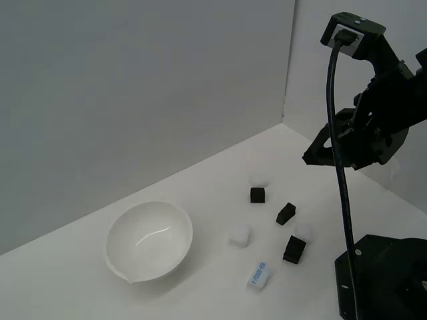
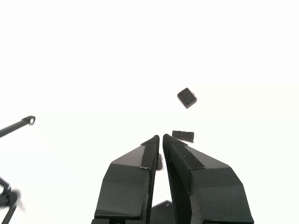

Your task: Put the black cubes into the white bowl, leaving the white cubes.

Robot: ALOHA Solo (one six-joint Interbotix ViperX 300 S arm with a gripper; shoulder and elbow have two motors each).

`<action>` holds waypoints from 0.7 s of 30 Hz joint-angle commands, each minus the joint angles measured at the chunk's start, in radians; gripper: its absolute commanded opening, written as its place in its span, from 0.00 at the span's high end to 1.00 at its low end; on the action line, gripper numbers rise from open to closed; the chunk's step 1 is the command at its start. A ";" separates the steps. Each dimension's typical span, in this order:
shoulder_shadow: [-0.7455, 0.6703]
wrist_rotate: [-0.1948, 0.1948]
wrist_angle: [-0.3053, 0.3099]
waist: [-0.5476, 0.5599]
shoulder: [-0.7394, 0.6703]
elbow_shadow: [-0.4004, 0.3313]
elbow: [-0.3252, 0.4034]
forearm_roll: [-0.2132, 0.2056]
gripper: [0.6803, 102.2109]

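Your gripper (image 2: 161,137) hangs in the air over the table's (image 1: 200,293) right part in the exterior view, above and beyond the cluster of cubes, with nothing between its fingers (image 2: 135,172). In the wrist view the two black fingers stand almost together, only a thin slit between their tips, so count it as clenched on nothing.

You have three black cubes on the table: one (image 1: 257,195) farthest back, one (image 1: 285,213) tilted in the middle, and one (image 1: 293,249) nearest the arm's base (image 1: 383,280). Three white cubes sit among them: one (image 1: 259,180) touching the back black cube from behind, one (image 1: 239,236) toward the bowl, and one (image 1: 303,231) just beside the nearest black cube. A small white block with blue print (image 1: 258,276) lies in front of the group.

The white bowl (image 1: 120,257) stands well apart on the exterior view's left, upright and holding no cubes.

In the wrist view two of the black cubes (image 2: 187,98) (image 2: 183,135) show beyond the fingertips; the white cubes are lost in the glare.
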State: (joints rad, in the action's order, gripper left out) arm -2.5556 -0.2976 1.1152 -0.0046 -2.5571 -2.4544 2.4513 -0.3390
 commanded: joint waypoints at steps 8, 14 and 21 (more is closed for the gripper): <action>0.032 -0.006 0.054 0.018 0.029 0.020 -0.017 -0.048 0.96; 0.081 -0.005 0.052 0.023 0.080 0.018 -0.015 -0.048 0.96; 0.175 -0.025 -0.017 0.026 0.173 0.018 -0.015 -0.048 0.95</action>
State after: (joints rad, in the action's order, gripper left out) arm -2.3853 -0.3114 1.1075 0.0184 -2.3899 -2.4544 2.4513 -0.3743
